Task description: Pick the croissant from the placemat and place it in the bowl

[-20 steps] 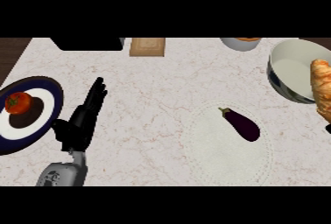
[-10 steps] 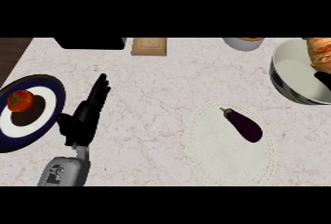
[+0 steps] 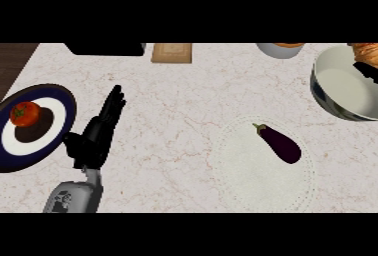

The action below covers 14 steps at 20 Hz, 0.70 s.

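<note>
Hanging at the far right edge, over the bowl's (image 3: 341,90) upper rim, the croissant (image 3: 364,51) shows only as a golden-brown end, cut off by the view's border, so which way it points and how its long axis runs cannot be told. Just under it, a dark shape at the edge looks to be part of the right hand (image 3: 369,71); whether those fingers are curled round the pastry or spread I cannot tell from here. The bowl itself is grey outside and white inside, sitting at the counter's right side.

Well apart from all that, the left hand (image 3: 97,131) rests at the lower left, fingers straight and pointing up the counter, holding nothing and standing just beside a dark blue plate (image 3: 57,98) with a white ring round a dark brown centre. A tomato (image 3: 25,114) sits on that plate.

Between the two hands lies the pale round placemat (image 3: 255,175), and on its upper right part an eggplant (image 3: 279,143) lies on a slant, stem toward the upper left
</note>
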Each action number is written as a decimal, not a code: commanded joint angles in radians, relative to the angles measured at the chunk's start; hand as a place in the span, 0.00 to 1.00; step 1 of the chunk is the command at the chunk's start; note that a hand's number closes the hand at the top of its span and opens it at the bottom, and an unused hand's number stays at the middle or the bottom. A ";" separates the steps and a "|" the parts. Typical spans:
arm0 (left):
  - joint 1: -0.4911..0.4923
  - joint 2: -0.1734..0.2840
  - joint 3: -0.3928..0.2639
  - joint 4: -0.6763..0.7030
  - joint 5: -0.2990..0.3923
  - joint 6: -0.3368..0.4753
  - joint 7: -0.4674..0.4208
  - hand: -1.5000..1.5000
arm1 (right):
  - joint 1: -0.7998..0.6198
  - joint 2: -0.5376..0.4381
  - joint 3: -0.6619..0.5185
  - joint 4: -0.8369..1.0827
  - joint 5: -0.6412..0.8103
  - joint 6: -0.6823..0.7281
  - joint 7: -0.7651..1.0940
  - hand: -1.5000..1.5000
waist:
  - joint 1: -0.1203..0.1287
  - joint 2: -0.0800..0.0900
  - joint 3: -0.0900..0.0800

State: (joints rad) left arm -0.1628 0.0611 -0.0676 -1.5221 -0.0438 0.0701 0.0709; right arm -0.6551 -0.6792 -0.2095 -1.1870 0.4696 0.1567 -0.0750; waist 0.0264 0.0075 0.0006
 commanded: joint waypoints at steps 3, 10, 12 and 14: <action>0.020 -0.012 -0.019 -0.071 -0.016 0.018 0.044 0.50 | -0.037 0.034 0.022 0.326 0.129 -0.183 -0.208 1.00 | 0.004 0.001 0.001; 0.012 -0.020 -0.016 0.004 -0.022 0.008 -0.021 0.50 | -0.156 -0.038 -0.007 0.694 0.142 -0.117 -0.363 1.00 | 0.018 0.012 0.001; 0.013 -0.006 -0.005 -0.037 0.001 -0.008 0.021 0.50 | -0.176 -0.025 -0.043 0.759 0.104 -0.078 -0.354 1.00 | 0.018 0.009 0.002; -0.004 -0.017 -0.023 -0.053 -0.016 0.003 0.032 0.50 | -0.144 -0.031 -0.034 0.818 0.113 -0.048 -0.431 0.00 | 0.026 0.015 0.003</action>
State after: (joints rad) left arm -0.1486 0.0450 -0.0935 -1.5718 -0.0610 0.0736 0.0945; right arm -0.8012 -0.7042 -0.2376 -0.4928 0.5871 0.0524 -0.4247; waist 0.0462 0.0172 0.0026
